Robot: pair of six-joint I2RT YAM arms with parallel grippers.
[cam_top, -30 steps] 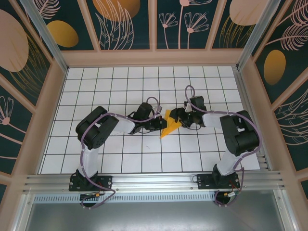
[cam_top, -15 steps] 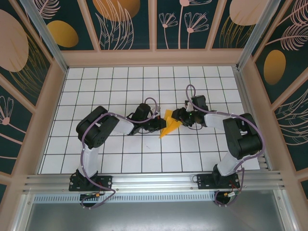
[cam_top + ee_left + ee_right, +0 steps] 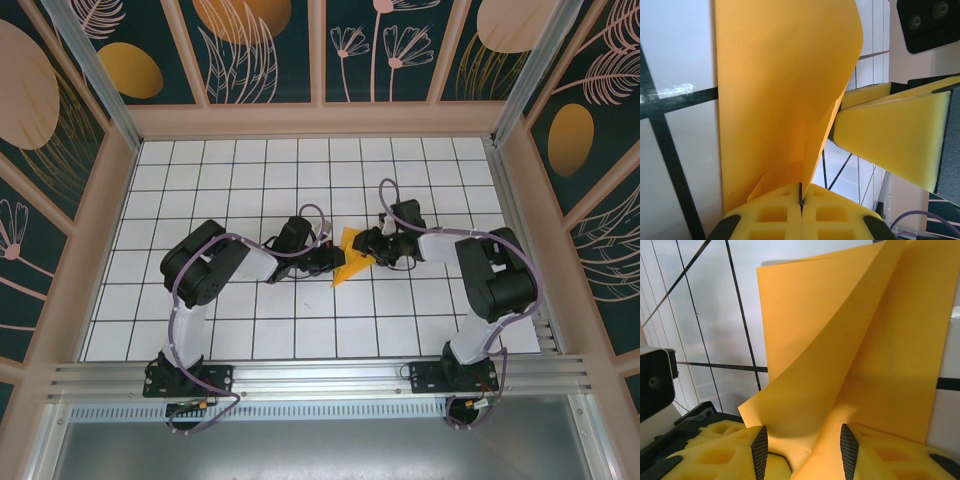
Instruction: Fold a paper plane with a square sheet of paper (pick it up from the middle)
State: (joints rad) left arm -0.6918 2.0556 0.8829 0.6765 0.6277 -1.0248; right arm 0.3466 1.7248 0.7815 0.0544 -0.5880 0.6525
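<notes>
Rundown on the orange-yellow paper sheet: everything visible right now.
The thin orange-yellow paper sheet is plain, matte and partly folded into a pointed wedge, its tip toward the arm bases. It sits mid-table on the white gridded tabletop, between the two arms. One layer curls up off the rest. The left gripper, its yellow foam-like fingers shut, pinches an edge. The right gripper has its jaws apart around a raised fold.

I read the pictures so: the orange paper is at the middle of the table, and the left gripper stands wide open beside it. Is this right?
Not fully. The left gripper is not wide open: it is shut, pinching an edge of the paper, as the left wrist view shows. The rest is right: the paper is at the middle of the table.
</notes>
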